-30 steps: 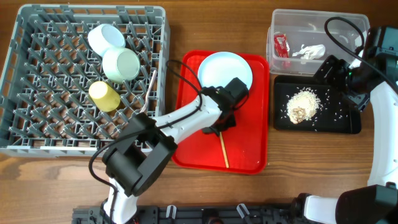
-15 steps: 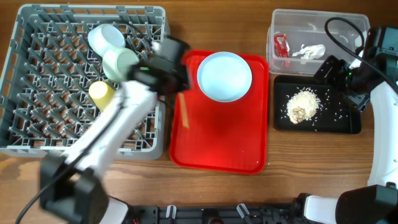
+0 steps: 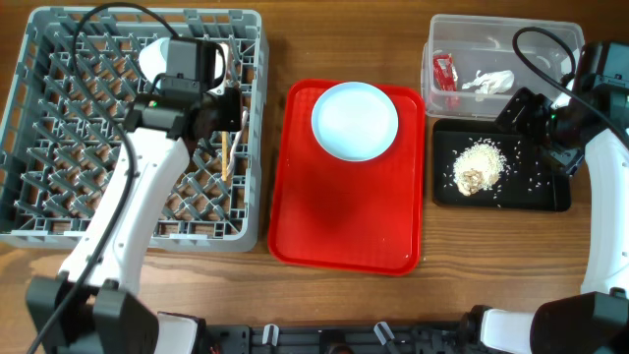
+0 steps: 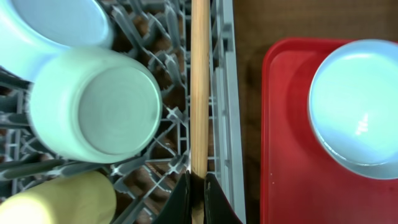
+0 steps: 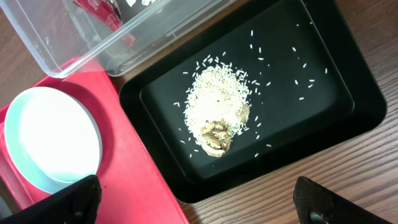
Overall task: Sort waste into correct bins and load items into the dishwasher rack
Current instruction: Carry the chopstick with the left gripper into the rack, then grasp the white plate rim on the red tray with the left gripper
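Observation:
My left gripper (image 3: 228, 110) is shut on the thin wooden stick (image 3: 224, 157) over the right side of the grey-blue dishwasher rack (image 3: 59, 147). In the left wrist view the jaws (image 4: 198, 194) pinch the stick (image 4: 199, 87) above the rack's pegs (image 4: 224, 93), beside a pale green bowl (image 4: 93, 106), a whitish bowl (image 4: 53, 25) and the yellow cup (image 4: 62, 202). The white plate (image 3: 355, 120) lies on the red tray (image 3: 344, 226). My right gripper (image 3: 519, 110) is open and empty (image 5: 199, 208) above the black tray (image 3: 550, 197) holding rice scraps (image 3: 479, 167).
The clear tub (image 3: 550, 39) at the back right holds the red wrapper (image 3: 444, 71) and the white napkin (image 3: 488, 81). The black tray's rim (image 5: 348, 124) sits against the red tray's edge (image 5: 143, 186). Bare wood lies along the table's front.
My left arm has swung from the red tray to the rack, carrying the wooden stick with it; the stick no longer lies on the red tray. The right arm has not moved.

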You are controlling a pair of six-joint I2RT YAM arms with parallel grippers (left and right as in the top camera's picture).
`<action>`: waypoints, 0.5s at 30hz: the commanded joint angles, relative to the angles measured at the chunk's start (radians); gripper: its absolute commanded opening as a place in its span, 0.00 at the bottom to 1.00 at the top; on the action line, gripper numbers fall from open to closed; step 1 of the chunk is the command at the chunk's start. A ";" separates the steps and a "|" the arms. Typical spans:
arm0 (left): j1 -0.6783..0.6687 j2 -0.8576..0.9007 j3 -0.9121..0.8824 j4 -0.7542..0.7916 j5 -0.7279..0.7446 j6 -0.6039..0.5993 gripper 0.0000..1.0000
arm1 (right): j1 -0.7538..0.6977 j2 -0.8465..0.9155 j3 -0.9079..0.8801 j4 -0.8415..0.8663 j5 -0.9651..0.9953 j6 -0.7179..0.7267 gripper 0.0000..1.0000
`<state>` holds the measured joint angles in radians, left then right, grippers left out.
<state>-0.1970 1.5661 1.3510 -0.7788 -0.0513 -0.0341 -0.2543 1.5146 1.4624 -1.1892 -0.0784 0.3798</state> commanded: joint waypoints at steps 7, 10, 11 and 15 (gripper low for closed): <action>0.003 0.129 0.001 0.020 0.021 0.026 0.38 | -0.001 -0.005 0.005 0.000 -0.012 -0.014 1.00; 0.003 0.120 0.001 0.042 0.044 0.026 0.50 | -0.001 -0.005 0.005 -0.001 -0.012 -0.013 1.00; 0.003 0.114 0.001 0.050 0.058 0.026 0.50 | -0.001 -0.005 0.005 -0.001 -0.012 -0.014 1.00; -0.004 0.089 0.002 0.080 0.144 0.027 0.51 | -0.001 -0.005 0.005 -0.001 -0.012 -0.014 1.00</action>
<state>-0.1970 1.6905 1.3510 -0.7208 -0.0017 -0.0158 -0.2543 1.5146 1.4624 -1.1896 -0.0784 0.3798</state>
